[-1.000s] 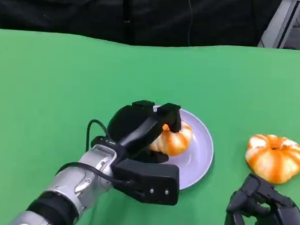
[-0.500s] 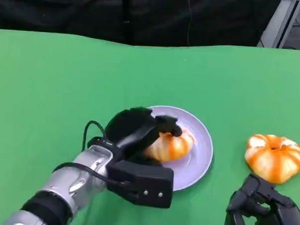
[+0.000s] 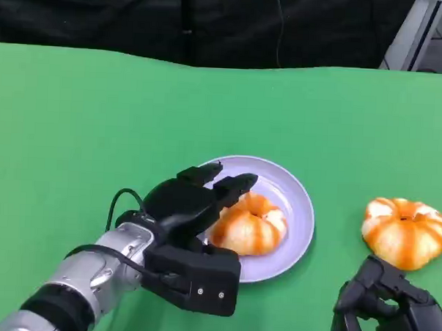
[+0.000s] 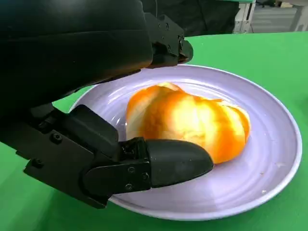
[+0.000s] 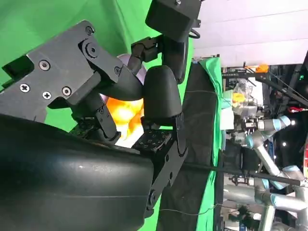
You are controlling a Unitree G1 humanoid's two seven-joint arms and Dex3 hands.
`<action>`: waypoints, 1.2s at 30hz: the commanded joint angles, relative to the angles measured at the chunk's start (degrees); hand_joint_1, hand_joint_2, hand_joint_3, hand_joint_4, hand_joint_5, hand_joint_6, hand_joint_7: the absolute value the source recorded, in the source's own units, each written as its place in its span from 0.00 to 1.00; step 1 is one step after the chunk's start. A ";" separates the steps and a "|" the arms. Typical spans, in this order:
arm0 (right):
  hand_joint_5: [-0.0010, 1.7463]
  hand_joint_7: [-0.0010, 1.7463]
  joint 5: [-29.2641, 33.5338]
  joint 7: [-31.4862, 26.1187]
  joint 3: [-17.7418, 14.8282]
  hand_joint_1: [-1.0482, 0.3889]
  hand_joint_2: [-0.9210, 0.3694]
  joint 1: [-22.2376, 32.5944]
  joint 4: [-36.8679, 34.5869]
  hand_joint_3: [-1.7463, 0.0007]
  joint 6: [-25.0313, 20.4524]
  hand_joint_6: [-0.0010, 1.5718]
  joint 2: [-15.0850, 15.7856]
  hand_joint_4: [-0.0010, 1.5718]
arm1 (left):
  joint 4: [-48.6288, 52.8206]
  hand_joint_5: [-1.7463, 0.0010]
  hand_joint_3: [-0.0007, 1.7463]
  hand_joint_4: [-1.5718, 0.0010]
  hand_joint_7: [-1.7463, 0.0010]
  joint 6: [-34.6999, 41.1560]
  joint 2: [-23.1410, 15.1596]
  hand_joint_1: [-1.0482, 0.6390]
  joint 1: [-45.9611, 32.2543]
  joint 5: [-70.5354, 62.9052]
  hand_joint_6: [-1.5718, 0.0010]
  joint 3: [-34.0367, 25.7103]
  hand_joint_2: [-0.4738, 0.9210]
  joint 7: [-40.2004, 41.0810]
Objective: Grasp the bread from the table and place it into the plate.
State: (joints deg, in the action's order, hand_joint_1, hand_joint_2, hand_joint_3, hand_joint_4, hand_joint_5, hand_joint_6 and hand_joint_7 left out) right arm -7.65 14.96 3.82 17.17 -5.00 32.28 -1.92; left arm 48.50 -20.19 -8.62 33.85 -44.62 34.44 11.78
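On the plate: one bread [image 3: 249,225] lies inside the lilac plate [image 3: 297,191], near its middle, resting on the plate floor.
Left hand: the left hand [image 3: 197,201] sits at the plate's near-left rim with its fingers [image 4: 175,161] spread on either side of the bread; the left wrist view shows the fingers wide open, so it seems to grip nothing.
Second bread: another bread [image 3: 404,231] rests on the green surface [image 3: 84,115] to the right, well apart from the plate.
Right hand: the right hand [image 3: 384,304] is low at the near right, just short of that bread, fingers curled in with nothing visibly between them.
Step in hand: releasing, by my reading; the first bread looks delivered.
Doing it well: lift the left hand up and back toward the robot with the fingers wide, so none of them drags the bread or tips the rim.
Then: the right hand would need to uncurl before closing around the second bread from above.
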 commanded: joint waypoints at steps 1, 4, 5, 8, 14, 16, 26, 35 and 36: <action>1.00 0.90 -0.31 -0.09 -0.33 0.62 0.31 0.34 0.65 0.28 0.10 0.47 0.68 0.51 | 0.31 1.00 0.50 1.00 1.00 -0.24 -0.80 0.00 0.47 0.11 0.98 0.21 1.00 -0.45; 1.00 0.90 -0.31 -0.10 -0.33 0.62 0.31 0.34 0.65 0.28 0.10 0.47 0.68 0.51 | 0.31 1.00 0.50 1.00 1.00 -0.23 -0.81 0.00 0.48 0.14 0.98 0.24 1.00 -0.44; 1.00 0.90 -0.31 -0.10 -0.33 0.62 0.31 0.34 0.65 0.28 0.10 0.47 0.68 0.51 | 0.31 1.00 0.50 1.00 1.00 -0.22 -0.81 0.00 0.48 0.14 0.98 0.25 1.00 -0.43; 1.00 0.90 -0.31 -0.10 -0.33 0.62 0.31 0.34 0.65 0.28 0.10 0.47 0.68 0.51 | 0.31 1.00 0.50 1.00 1.00 -0.22 -0.81 0.00 0.48 0.15 0.98 0.26 1.00 -0.43; 1.00 0.90 -0.03 -0.35 -0.35 0.62 0.31 -0.01 0.31 0.28 0.04 0.47 0.58 0.51 | -4.72 0.90 0.19 0.64 0.96 -10.62 -1.27 0.33 -4.97 12.46 0.68 -8.93 1.00 2.04; 1.00 0.90 -0.05 -0.33 -0.34 0.62 0.31 -0.02 0.35 0.28 -0.05 0.47 0.59 0.52 | -4.54 0.88 0.16 0.52 0.96 -12.15 -1.31 0.39 -5.41 13.61 0.61 -9.87 1.00 1.70; 1.00 0.91 0.08 -0.71 -0.41 0.62 0.32 0.01 0.65 0.26 -0.51 0.47 0.82 0.52 | -13.36 0.14 0.64 0.53 0.39 -18.19 -1.18 0.58 -17.99 32.68 0.40 -20.11 0.79 -9.03; 1.00 0.91 0.68 -1.28 -0.46 0.62 0.32 -0.70 0.33 0.26 -0.86 0.47 0.65 0.53 | -42.06 0.00 0.74 0.41 0.00 9.16 -4.53 0.56 -36.91 65.21 0.51 -28.97 0.72 -31.88; 1.00 0.91 0.83 -1.38 -0.47 0.62 0.32 -0.83 0.20 0.26 -0.83 0.47 0.66 0.53 | -44.19 0.00 0.74 0.41 0.00 11.76 -4.99 0.56 -38.42 67.02 0.51 -29.85 0.73 -33.02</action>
State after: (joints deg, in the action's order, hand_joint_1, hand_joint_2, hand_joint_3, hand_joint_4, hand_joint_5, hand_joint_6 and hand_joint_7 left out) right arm -7.31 14.07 3.75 16.45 -4.67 31.73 -1.90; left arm 9.98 -14.81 -11.33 -0.67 17.64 7.12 -18.17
